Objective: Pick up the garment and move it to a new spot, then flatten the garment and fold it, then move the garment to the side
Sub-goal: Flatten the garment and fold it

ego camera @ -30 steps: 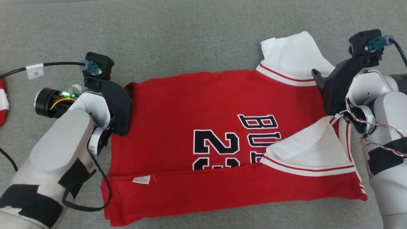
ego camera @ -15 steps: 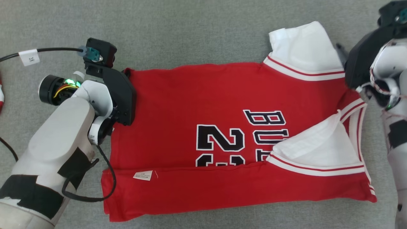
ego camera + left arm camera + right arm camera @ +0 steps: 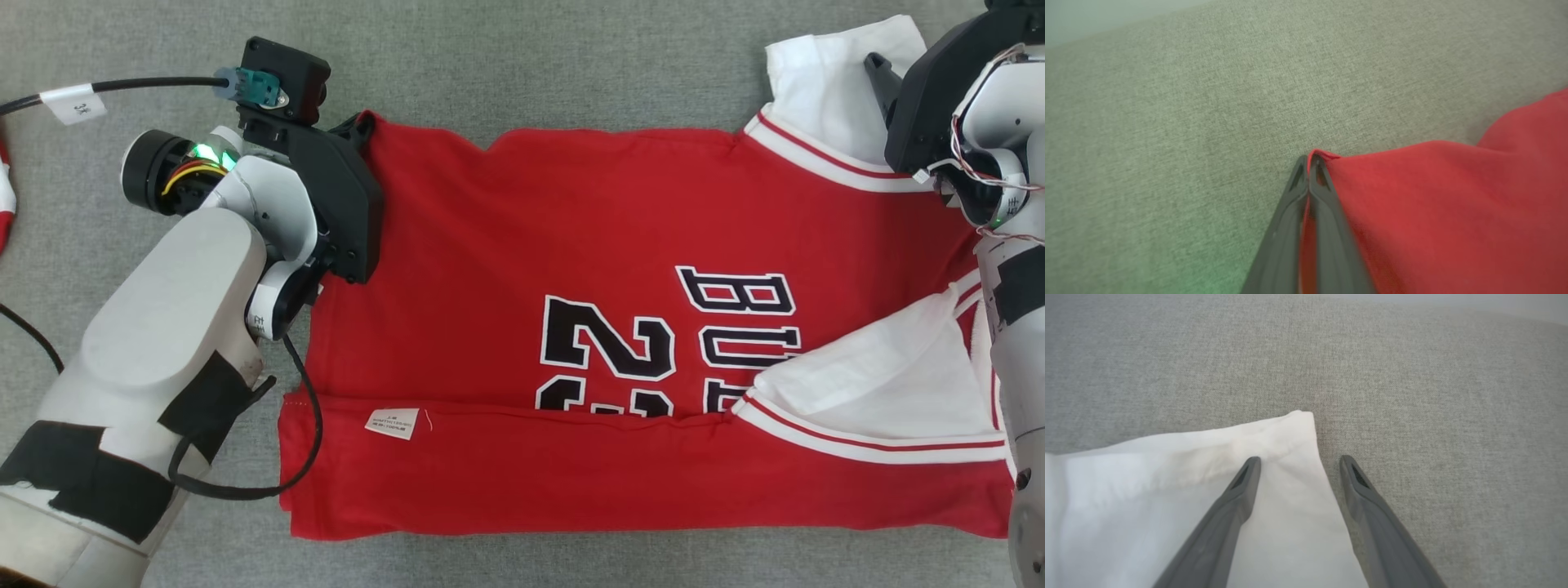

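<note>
the red garment (image 3: 522, 237) is spread on the grey surface (image 3: 522, 65), near edge folded over. its far left corner is pinched in the tightly closed left gripper (image 3: 1308, 165), seemingly for another fold; the white sleeve (image 3: 1126, 486) is straddled by the right gripper (image 3: 1298, 463), jaws parted wide, nothing gripped.

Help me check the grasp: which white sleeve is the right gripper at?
The far sleeve, top right in the head view: the open right gripper straddles its edge. The near sleeve lies folded over the jersey.
</note>
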Available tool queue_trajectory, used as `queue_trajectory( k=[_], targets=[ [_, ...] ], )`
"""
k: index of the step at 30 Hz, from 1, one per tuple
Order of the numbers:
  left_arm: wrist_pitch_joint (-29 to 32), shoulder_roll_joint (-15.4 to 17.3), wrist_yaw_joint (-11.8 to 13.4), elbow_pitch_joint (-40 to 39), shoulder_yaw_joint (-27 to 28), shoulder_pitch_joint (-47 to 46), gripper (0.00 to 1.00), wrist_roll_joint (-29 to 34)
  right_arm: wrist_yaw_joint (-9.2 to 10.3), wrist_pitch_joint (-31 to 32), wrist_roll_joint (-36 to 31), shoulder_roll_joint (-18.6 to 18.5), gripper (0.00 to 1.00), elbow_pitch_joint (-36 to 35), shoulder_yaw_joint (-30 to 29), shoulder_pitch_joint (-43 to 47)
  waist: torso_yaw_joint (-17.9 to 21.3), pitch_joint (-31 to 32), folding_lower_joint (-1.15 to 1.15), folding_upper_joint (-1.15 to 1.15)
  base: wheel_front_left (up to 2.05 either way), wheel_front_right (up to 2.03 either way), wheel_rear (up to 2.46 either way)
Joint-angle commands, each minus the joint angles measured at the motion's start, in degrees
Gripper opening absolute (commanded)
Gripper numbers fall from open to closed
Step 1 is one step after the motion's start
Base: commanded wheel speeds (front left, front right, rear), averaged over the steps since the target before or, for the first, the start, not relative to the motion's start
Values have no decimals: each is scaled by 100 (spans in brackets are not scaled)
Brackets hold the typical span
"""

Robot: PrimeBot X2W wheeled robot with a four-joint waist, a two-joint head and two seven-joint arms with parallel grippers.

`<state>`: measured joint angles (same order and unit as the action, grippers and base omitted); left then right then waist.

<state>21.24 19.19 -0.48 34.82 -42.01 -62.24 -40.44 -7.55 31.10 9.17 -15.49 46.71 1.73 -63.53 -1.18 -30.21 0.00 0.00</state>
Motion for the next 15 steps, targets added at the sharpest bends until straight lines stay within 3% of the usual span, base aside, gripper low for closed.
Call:
queue_trajectory(
  k=[1, 2, 3, 5, 7, 15],
  targets=[
    [14, 14, 36, 46, -23, 46, 0, 2, 13, -33, 2, 21, 100, 66, -6, -37, -47, -54, 0, 0, 0, 0, 0],
    [-6, 16, 41, 40, -19, 55, 0, -6, 13, -46, 7, 35, 100, 147, -5, -65, -53, -60, 0, 0, 0, 0, 0],
    [-13, 17, 47, 33, -18, 67, 0, -14, 13, -74, 3, 39, 81, 214, -15, -79, -56, -63, 0, 0, 0, 0, 0],
    [-59, 15, 54, 31, -4, 94, 0, -37, 14, -167, -18, 43, 57, 342, -76, -130, -55, -64, 0, 0, 0, 0, 0],
    [-94, 18, 102, 51, 25, 117, 0, -30, 14, -274, -76, 55, 0, 438, -115, -169, -50, -58, 0, 0, 0, 0, 0],
    [-591, 43, 424, 133, 187, 131, 0, 62, 13, -1119, -182, 117, 0, 535, -295, -412, 1, 40, 0, 0, 0, 0, 0]
  ],
)
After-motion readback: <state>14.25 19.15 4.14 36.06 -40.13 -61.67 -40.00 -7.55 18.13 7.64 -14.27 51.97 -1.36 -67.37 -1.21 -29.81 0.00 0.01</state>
